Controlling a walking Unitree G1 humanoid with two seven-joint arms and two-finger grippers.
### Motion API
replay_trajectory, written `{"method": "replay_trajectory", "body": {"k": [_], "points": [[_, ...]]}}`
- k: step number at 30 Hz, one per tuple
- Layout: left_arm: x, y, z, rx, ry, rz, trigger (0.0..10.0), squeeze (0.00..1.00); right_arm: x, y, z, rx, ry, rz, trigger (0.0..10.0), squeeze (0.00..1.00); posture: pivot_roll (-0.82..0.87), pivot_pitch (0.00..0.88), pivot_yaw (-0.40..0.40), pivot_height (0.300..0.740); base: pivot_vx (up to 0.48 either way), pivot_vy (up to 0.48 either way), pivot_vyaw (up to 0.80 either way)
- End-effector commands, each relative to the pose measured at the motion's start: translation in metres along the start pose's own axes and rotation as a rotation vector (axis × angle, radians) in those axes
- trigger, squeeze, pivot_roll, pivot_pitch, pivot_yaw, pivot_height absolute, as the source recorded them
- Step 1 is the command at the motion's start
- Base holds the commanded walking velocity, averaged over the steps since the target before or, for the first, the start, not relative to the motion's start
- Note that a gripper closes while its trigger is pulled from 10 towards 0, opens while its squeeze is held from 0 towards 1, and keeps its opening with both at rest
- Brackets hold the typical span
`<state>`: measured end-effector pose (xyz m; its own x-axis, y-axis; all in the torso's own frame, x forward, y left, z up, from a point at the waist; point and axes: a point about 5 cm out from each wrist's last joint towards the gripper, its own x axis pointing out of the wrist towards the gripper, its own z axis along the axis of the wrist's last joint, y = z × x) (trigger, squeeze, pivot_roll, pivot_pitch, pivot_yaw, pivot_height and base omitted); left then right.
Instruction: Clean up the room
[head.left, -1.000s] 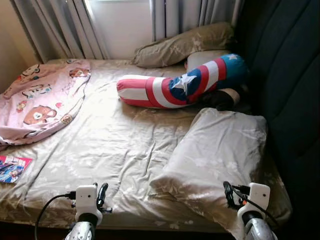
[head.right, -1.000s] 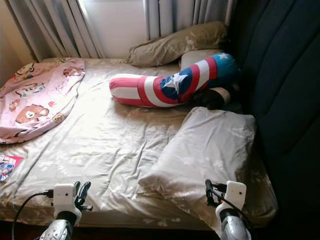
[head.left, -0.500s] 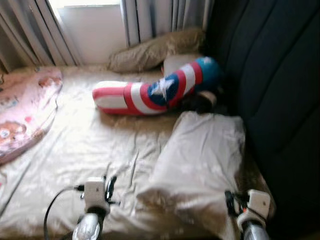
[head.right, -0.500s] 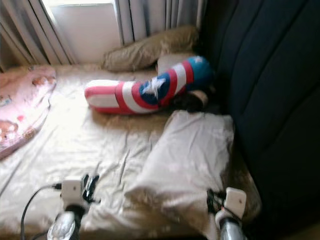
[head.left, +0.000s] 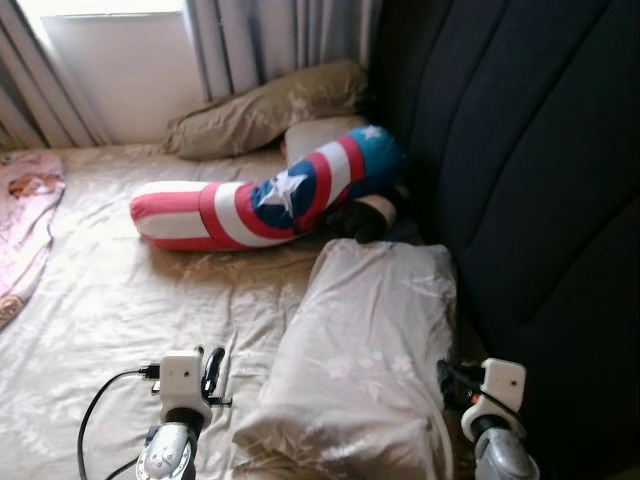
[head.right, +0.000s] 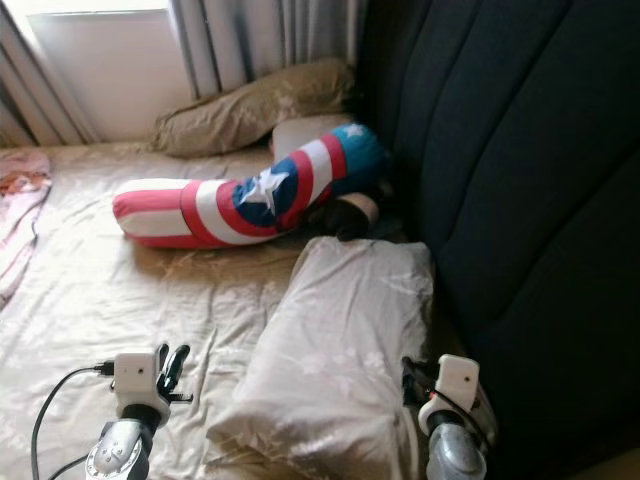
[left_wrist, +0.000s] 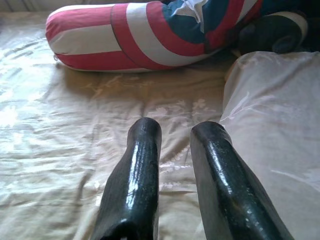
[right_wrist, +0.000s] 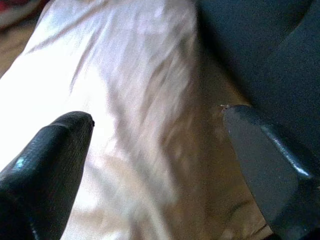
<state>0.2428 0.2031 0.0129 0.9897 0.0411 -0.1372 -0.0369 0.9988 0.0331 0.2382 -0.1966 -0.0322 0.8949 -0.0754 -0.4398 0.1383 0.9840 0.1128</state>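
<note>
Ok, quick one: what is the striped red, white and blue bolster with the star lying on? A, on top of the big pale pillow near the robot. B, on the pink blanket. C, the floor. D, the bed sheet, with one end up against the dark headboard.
D: the striped bolster lies across the beige bed sheet, its blue end by the dark headboard, apart from the pale pillow.

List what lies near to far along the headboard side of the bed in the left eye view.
Right gripper → white pillow → dark round cushion → striped star bolster → tan pillow → curtains.
</note>
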Motion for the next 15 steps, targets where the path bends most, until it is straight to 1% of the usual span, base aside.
{"method": "replay_trajectory", "body": {"k": [1, 2, 3, 5, 8, 12, 15], "points": [[0.000, -0.001, 0.000, -0.012, 0.011, 0.002, 10.0, 0.00, -0.002, -0.002, -0.009, 0.009, 0.056, 0.025, 10.0, 0.00, -0.01, 0.000, 0.007, 0.740, 0.000, 0.000, 0.00], [0.000, 0.000, 0.000, -0.012, 0.011, 0.002, 10.0, 0.00, -0.002, -0.002, -0.010, -0.007, 0.072, 0.032, 10.0, 0.07, -0.01, 0.000, 0.007, 0.740, 0.000, 0.000, 0.00], [0.000, 0.000, 0.000, -0.011, 0.012, 0.001, 10.0, 0.00, -0.003, -0.004, -0.012, -0.002, 0.088, 0.023, 10.0, 1.00, -0.01, 0.000, 0.007, 0.740, 0.000, 0.000, 0.00], [-0.001, 0.001, -0.001, -0.009, 0.017, 0.001, 10.0, 0.00, -0.003, -0.006, -0.015, -0.011, 0.117, 0.016, 10.0, 1.00, -0.01, 0.000, 0.008, 0.740, 0.000, 0.000, 0.00], [0.000, 0.002, 0.000, -0.009, 0.016, 0.000, 10.0, 0.00, -0.002, -0.007, -0.019, 0.001, 0.163, 0.024, 10.0, 1.00, 0.01, 0.000, 0.010, 0.740, 0.000, 0.000, 0.00], [0.002, 0.001, 0.004, -0.007, 0.002, -0.005, 10.0, 0.00, -0.001, -0.004, -0.019, -0.004, 0.183, 0.032, 10.0, 1.00, 0.02, 0.000, 0.016, 0.740, 0.000, 0.000, 0.00], [0.005, 0.000, 0.008, -0.007, -0.010, -0.011, 10.0, 0.00, 0.001, -0.002, -0.017, 0.007, 0.177, 0.023, 10.0, 1.00, 0.03, 0.000, 0.027, 0.740, 0.000, 0.000, 0.00]]}}
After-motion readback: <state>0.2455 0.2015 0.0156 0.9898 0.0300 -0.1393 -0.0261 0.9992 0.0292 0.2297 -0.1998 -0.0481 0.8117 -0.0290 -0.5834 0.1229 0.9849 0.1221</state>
